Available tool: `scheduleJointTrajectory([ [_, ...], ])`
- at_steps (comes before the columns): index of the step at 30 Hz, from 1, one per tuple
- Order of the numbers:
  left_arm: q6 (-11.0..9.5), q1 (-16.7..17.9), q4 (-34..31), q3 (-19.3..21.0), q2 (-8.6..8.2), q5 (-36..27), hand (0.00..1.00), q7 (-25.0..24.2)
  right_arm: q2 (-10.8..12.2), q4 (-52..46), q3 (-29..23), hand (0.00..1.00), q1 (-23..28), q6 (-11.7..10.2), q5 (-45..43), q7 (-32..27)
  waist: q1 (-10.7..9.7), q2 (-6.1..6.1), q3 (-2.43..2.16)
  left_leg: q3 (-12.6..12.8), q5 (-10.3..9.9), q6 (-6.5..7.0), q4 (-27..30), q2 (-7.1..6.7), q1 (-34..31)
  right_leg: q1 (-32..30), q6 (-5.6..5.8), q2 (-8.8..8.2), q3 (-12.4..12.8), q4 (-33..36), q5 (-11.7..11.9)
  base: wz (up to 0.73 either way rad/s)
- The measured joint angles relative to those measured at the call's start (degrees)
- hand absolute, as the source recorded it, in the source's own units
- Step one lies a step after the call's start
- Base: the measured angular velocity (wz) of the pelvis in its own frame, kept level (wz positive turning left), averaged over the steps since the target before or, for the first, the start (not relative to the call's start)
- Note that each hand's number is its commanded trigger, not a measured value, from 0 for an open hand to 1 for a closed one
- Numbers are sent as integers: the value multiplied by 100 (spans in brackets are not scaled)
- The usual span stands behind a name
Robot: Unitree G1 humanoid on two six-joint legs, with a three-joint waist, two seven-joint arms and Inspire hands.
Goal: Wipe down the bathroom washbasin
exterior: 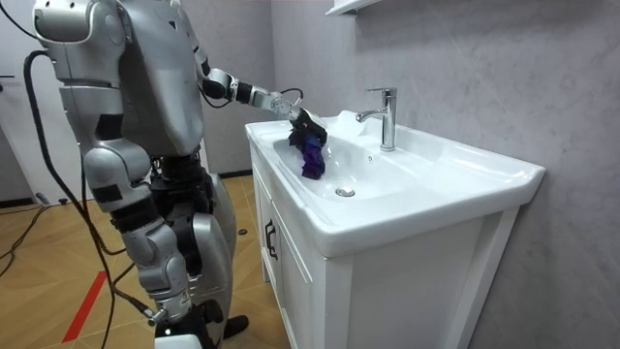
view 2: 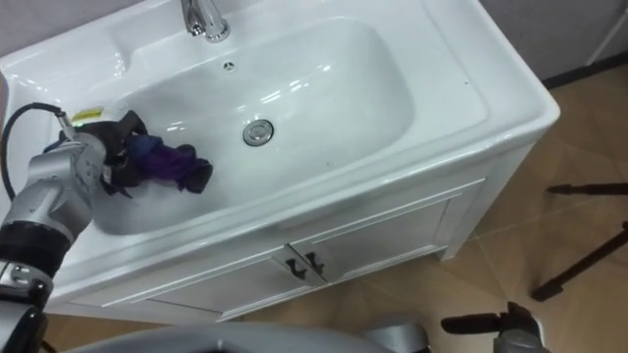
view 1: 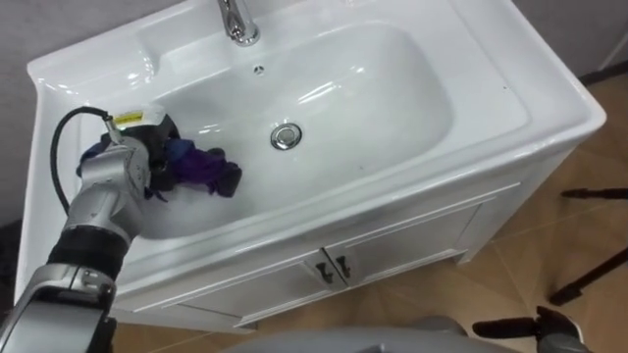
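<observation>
left eye view, far left: left hand (view 1: 123, 169) reaching down inside the white basin (view 1: 510, 93) at its left end, just below the left rim. fingers curled shut round a purple cloth (view 1: 201, 172), dark fingertips sunk in the folds. cloth bunched against the sloping left wall of the bowl, trailing rightward and stopping short of the drain (view 1: 286, 135). next, at the back edge, a chrome faucet (view 1: 235, 20); just below it a small overflow hole (view 1: 258, 70) in the back wall. then the round metal drain at the bowl's bottom, apart from the cloth. under the front edge, white cabinet doors (view 1: 412, 240) with two small dark handles (view 1: 332, 267) side by side where the doors meet. past the basin's right corner, wooden floor (view 1: 579, 235) with thin dark stand legs (view 1: 594, 194) across it. room view: standing upright at the cabinet's front on the room view's left, left arm stretched over the rim, hand and cloth down in the far end of the bowl, faucet to the right of them.
</observation>
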Motion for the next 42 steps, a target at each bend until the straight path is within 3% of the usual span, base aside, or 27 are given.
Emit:
scheduleJointTrajectory([
  [4, -3, 0, -197, -111, 0, 51, 100, -186, 1, 53, 59, 0, 14, -59, 85, 1, 5, -63, 44, -29, -1, -1, 4, -7, -17, -1, 0, 1, -15, -6, 0, 3],
  [12, -3, 87, -1129, -667, 29, 52, 100, -557, 24, 279, 68, 0, 21, -184, 265, -69, -64, -57, 33, -91, -11, 2, 42, -21, -158, -23, 0, -7, -42, -71, 0, 4],
  [18, -27, 83, -1339, -899, 30, -16, 100, -778, 27, 276, 59, 0, 12, -368, 267, -129, -400, -52, 29, -77, -11, 2, 44, -14, -117, -1, -5, -4, -40, -62, 4, -1],
  [22, -33, 74, -1339, -1033, 11, -124, 100, -816, 23, 278, 67, 0, 65, -363, 272, -129, -482, -67, 38, -65, -16, -3, 44, -11, -91, -7, -6, -3, -14, -30, 4, -2],
  [25, 47, 77, -1333, -1262, -107, -322, 100, -986, 25, 287, 81, 0, 78, -307, 255, -112, -550, -118, 70, -72, -17, -2, 39, -17, -76, -10, -4, -4, -13, -27, 3, 0],
  [29, 148, 41, -1231, -1627, -352, -379, 100, -1158, 40, 438, 285, 0, -11, -296, 270, -118, -671, -123, 58, -97, -18, 1, 48, -18, -68, 8, 5, 0, -17, -83, -3, 1],
  [32, 296, -109, -1234, -1774, -460, -391, 100, -1300, 85, 489, 431, 0, -24, -289, 274, -121, -712, -122, 57, -87, -18, 1, 47, -18, -64, 8, 5, -1, -3, -80, -2, 0],
  [40, 455, -395, -1213, -2185, -695, -428, 100, -1306, 201, 477, 613, 0, -107, -217, 277, -111, -948, -125, 59, -80, -18, 0, 7, -28, -17, 66, 5, -6, -16, -106, 1, 0],
  [42, 484, -555, -1153, -2221, -771, -711, 100, -1317, 202, 466, 747, 0, -128, -161, 283, -113, -954, -128, 62, -79, -18, 0, 2, -29, -17, 67, 5, -6, -15, -108, 0, 0],
])
